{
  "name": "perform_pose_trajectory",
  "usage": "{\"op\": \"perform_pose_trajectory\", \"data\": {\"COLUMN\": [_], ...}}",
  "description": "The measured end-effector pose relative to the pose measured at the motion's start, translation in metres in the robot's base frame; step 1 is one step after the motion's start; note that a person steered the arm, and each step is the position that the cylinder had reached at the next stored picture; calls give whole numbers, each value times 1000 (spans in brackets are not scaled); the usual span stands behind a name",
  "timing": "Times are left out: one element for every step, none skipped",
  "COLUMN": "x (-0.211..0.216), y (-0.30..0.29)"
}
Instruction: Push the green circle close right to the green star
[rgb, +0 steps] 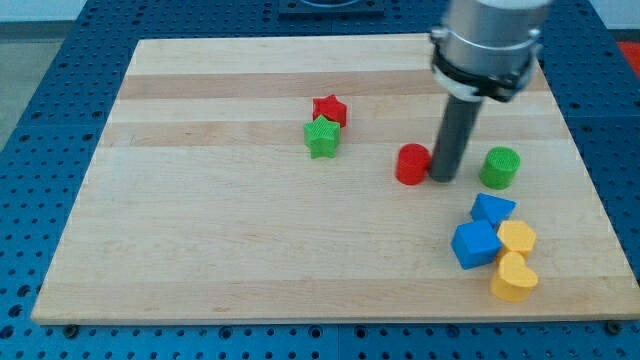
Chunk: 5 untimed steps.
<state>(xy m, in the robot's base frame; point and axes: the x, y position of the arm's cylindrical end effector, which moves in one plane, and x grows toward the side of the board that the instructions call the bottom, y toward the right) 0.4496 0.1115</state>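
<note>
The green circle (499, 167) stands at the view's right side of the wooden board. The green star (321, 137) lies left of centre-top, touching a red star (329, 109) just above it. My tip (444, 179) rests on the board between a red circle (411, 164) on its left and the green circle on its right. It is very close to the red circle and a short gap from the green circle.
A cluster sits at the view's lower right: a blue block (492, 209), a blue cube (475, 244), a yellow block (517, 238) and a yellow heart (514, 278). The board's right edge (590, 190) is near the green circle.
</note>
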Motion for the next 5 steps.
{"op": "perform_pose_trajectory", "data": {"x": [-19,-22,-22,-46,-46], "y": [-41,-80,-78,-16,66]}}
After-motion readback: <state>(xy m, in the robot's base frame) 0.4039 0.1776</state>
